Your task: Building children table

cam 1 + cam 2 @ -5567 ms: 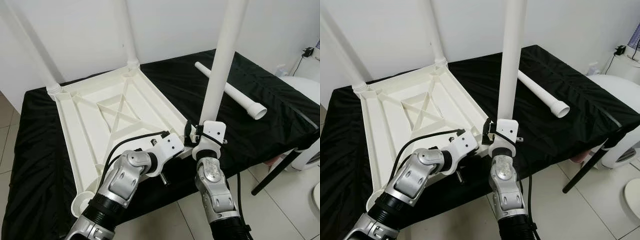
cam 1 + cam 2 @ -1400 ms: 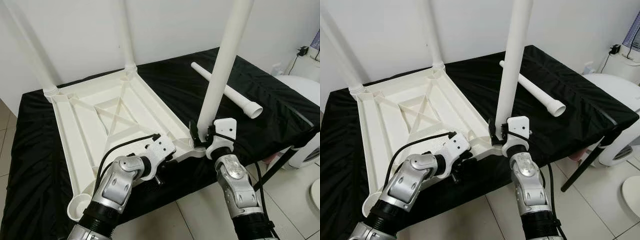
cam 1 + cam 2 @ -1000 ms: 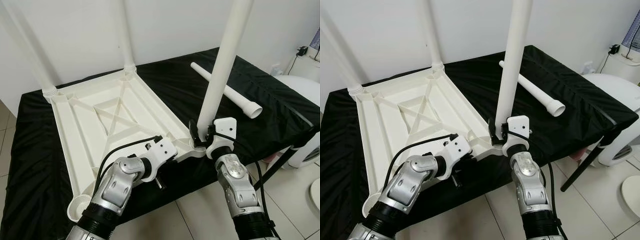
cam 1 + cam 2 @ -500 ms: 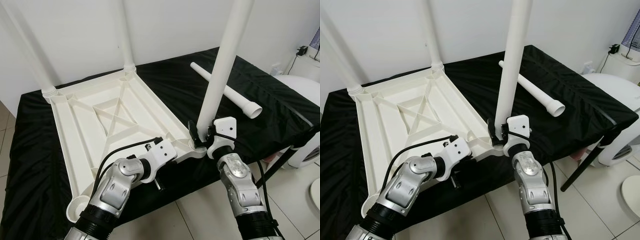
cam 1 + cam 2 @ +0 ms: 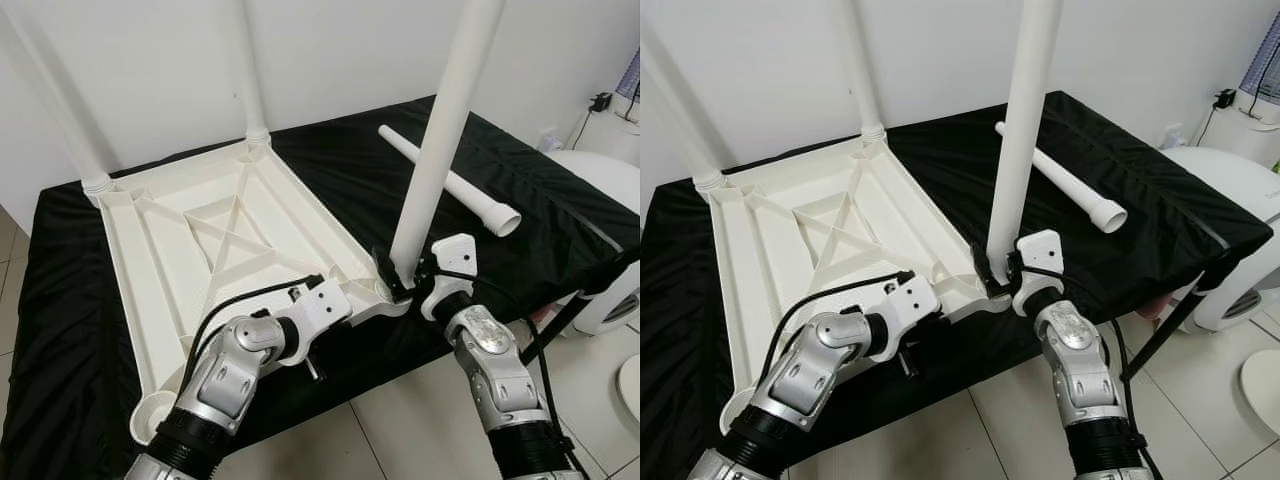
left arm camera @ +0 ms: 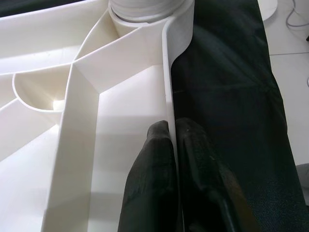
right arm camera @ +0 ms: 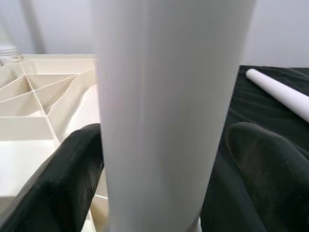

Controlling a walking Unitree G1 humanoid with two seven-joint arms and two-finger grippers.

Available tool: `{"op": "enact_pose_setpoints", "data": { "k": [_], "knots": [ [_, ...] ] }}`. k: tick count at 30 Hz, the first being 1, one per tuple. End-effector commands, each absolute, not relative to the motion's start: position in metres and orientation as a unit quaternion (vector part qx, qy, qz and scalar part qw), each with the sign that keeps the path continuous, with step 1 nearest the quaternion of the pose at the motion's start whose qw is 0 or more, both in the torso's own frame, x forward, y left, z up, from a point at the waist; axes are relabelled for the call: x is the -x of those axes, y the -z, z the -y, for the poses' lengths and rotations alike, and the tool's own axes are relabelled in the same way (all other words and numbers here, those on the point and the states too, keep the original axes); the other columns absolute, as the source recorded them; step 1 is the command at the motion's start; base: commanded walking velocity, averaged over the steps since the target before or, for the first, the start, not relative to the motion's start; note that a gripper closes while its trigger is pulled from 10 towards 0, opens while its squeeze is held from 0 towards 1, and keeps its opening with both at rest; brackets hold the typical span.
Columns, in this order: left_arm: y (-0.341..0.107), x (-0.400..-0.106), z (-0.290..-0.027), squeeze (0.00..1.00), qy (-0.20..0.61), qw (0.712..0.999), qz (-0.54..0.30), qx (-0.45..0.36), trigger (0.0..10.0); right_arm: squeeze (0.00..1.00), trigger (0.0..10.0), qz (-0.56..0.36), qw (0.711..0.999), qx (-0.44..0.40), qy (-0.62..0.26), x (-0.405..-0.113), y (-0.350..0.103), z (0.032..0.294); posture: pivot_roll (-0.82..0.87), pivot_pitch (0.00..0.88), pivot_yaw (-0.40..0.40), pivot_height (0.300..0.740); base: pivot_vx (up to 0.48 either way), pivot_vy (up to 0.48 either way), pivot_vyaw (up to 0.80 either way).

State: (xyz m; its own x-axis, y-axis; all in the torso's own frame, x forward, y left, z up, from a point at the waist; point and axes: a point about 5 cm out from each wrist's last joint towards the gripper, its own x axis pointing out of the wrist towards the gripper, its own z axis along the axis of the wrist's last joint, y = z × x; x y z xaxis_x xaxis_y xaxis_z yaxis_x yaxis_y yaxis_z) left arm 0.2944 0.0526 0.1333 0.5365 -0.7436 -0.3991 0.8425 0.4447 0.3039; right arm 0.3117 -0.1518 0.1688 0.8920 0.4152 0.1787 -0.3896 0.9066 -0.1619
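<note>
The white plastic table top (image 5: 140, 270) lies upside down on a black-covered table. Two white legs (image 5: 250, 70) (image 5: 50, 100) stand in its far corners. A third leg (image 5: 445, 130) stands nearly upright, its foot at the near right corner. My right gripper (image 5: 403, 278) is open around it just above the socket, and its black fingers (image 7: 72, 179) stand on both sides of the tube. My left gripper (image 6: 171, 128) is shut on the top's thin near rim, left of that corner. A fourth leg (image 5: 450, 180) lies loose on the cloth to the right.
The near left corner socket (image 5: 155, 412) holds nothing. The black cloth's front edge (image 5: 350, 370) drops to a tiled floor. A white rounded appliance (image 5: 600, 170) stands at the right, beside the work table's black leg (image 5: 560, 320). A white wall is close behind.
The third leg's foot is still at the top's near right corner. My right forearm has swung out to the right. The left gripper keeps its hold on the rim.
</note>
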Motion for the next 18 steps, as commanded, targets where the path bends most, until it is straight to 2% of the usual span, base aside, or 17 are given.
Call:
{"op": "enact_pose_setpoints", "data": {
  "k": [1, 9, 18],
  "knots": [
    [-0.117, -0.298, -0.066, 0.0, 0.417, 0.859, -0.137, -0.262, 10.0, 0.0, 10.0, 0.097, 0.966, 0.061, -0.233, -0.31, -0.167, 0.15, -0.13, 0.073, 0.082, 0.74, 0.0, 0.0, 0.0],
    [-0.121, -0.299, -0.067, 0.0, 0.417, 0.858, -0.132, -0.267, 10.0, 0.0, 10.0, 0.085, 0.942, 0.08, -0.315, -0.309, -0.172, 0.162, -0.13, 0.075, 0.083, 0.74, 0.0, 0.0, 0.0],
    [-0.124, -0.3, -0.068, 0.0, 0.417, 0.859, -0.128, -0.268, 10.0, 0.0, 10.0, 0.074, 0.931, 0.095, -0.344, -0.315, -0.173, 0.173, -0.12, 0.08, 0.079, 0.74, 0.0, 0.0, 0.0]
  ]
}}
